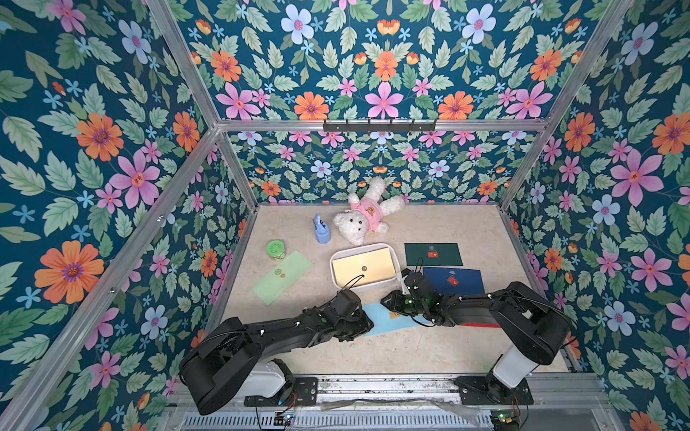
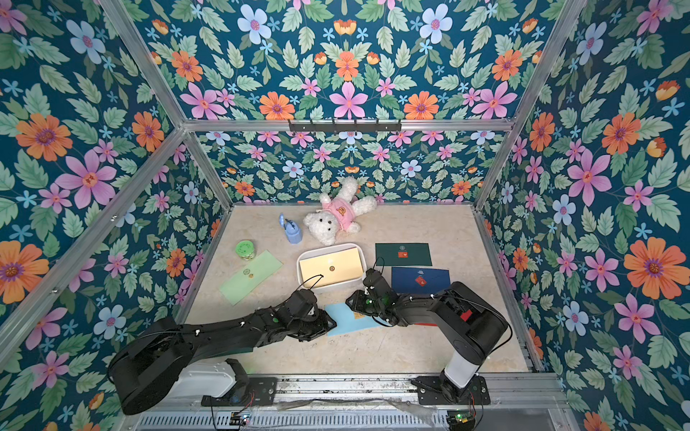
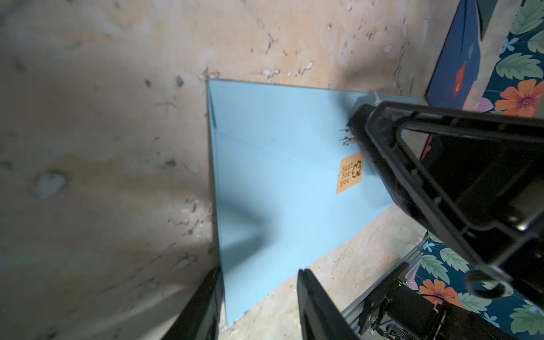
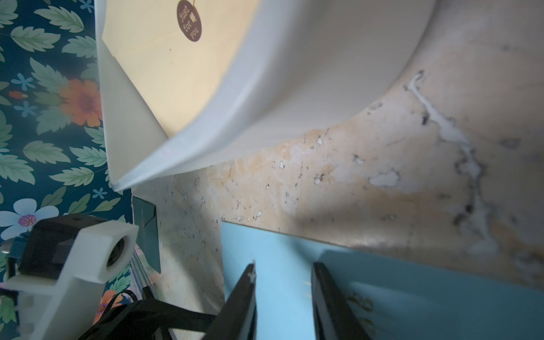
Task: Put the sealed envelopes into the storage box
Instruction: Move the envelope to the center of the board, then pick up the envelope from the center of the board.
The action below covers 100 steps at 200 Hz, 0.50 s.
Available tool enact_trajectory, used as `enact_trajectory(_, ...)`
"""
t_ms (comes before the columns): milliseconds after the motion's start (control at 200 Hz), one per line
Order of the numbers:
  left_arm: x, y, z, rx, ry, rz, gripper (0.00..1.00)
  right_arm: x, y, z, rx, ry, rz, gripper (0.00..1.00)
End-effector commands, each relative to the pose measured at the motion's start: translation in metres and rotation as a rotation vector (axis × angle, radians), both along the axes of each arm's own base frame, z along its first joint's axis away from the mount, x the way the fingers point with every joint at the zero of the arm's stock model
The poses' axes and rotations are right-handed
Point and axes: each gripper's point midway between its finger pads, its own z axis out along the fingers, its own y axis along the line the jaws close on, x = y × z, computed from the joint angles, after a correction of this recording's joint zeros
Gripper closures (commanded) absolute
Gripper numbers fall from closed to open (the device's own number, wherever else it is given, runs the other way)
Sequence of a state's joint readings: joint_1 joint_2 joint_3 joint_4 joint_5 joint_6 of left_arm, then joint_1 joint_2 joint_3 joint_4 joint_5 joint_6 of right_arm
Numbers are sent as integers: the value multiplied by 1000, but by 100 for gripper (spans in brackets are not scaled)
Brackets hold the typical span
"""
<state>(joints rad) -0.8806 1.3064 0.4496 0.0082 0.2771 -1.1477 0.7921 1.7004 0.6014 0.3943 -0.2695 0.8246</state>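
A light blue envelope (image 1: pixel 388 321) with an orange seal sticker (image 3: pixel 350 173) lies flat on the table between my two grippers. My left gripper (image 3: pixel 260 282) is open and low over one end of it, one finger at the envelope's edge. My right gripper (image 4: pixel 284 273) is open too, its tips down on the envelope next to the sticker. The white storage box (image 1: pixel 338 261) stands just beyond, with a yellow envelope (image 1: pixel 364 266) inside. A dark green envelope (image 1: pixel 433 254), a navy envelope (image 1: pixel 453 280) and a light green envelope (image 1: pixel 282 276) lie on the table.
A sliver of red envelope (image 1: pixel 485 325) shows under my right arm. A green-lidded jar (image 1: pixel 275 249), a blue plastic toy (image 1: pixel 322 229) and a white teddy bear (image 1: pixel 364 218) sit at the back. Floral walls close in three sides.
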Motion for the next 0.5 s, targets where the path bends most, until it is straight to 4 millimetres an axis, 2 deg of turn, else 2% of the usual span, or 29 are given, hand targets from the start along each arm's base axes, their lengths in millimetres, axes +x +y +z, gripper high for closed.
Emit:
enact_trajectory(0, 1, 11, -3, 27, -14, 35, 54, -56, -50, -59, -252, 270, 9, 65)
enact_trajectory(150, 14, 2, 14, -103, -72, 80, 57, -59, -47, -58, -239, 274, 20, 65)
enact_trajectory(275, 16, -2, 16, -149, -74, 84, 58, -60, -44, -58, -225, 278, 26, 65)
enact_trajectory(495, 7, 18, 2, 48, -21, 44, 57, -61, -51, -63, -249, 282, 0, 66)
